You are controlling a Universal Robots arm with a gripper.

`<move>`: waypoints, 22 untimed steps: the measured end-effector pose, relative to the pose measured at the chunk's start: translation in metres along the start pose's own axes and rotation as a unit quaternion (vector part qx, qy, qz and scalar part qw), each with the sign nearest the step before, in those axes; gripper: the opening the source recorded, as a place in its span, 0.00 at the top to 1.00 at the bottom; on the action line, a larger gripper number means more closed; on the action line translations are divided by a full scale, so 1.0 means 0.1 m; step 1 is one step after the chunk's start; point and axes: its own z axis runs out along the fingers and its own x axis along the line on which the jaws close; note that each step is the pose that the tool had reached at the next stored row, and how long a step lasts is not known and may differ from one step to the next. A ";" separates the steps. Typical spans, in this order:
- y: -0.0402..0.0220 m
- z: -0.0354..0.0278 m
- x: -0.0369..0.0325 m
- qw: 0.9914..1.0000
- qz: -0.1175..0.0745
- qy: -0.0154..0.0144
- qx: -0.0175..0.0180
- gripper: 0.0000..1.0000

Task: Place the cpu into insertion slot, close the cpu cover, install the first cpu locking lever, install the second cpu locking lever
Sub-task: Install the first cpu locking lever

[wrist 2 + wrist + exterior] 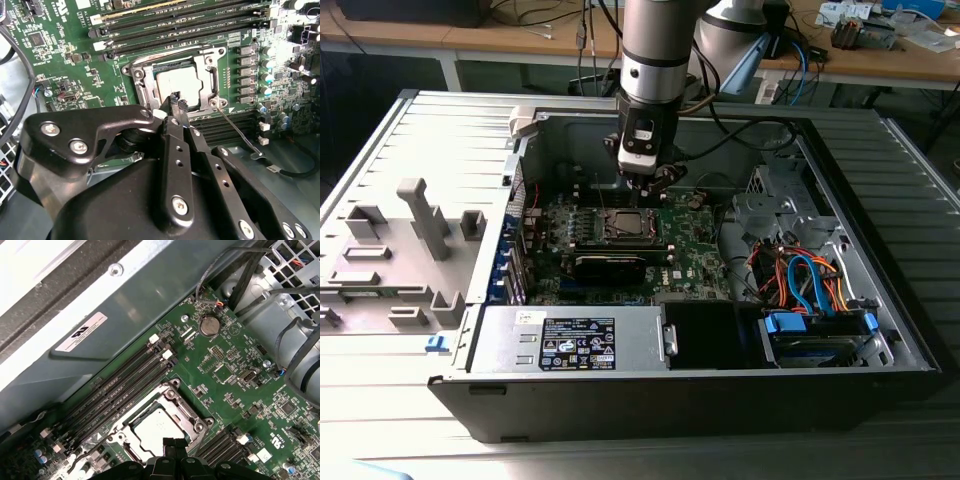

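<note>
The cpu (176,82) (156,431) lies in the insertion slot (630,226) on the green board, its silver top showing. The cpu cover (210,75) (187,417) is folded down flat around it. One thin wire locking lever (235,131) sticks out at an angle from the socket's corner, away from the board. Another lever (170,51) runs along the socket's edge beside the memory slots. My gripper (177,101) (173,443) (656,182) hangs just above the socket's edge. Its black fingertips are shut together with nothing between them.
The board sits inside an open computer case (880,330). Long black memory slots (175,25) flank the socket. A power supply (570,340), bundled orange and blue cables (800,280) and a drive bay (820,335) fill the case's near side. A grey fixture tray (390,260) lies at the exterior view's left.
</note>
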 end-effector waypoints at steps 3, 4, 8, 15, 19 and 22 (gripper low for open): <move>0.000 0.000 0.000 1.000 -0.003 0.000 0.000 0.89; 0.000 0.000 0.000 1.000 -0.004 0.000 0.000 0.89; 0.000 0.000 0.000 1.000 -0.008 0.000 0.000 0.89; 0.000 0.000 0.000 1.000 -0.014 0.000 0.000 0.89; 0.000 0.000 0.000 1.000 -0.017 -0.001 0.000 0.89; 0.000 0.000 0.000 1.000 -0.020 -0.001 0.000 0.89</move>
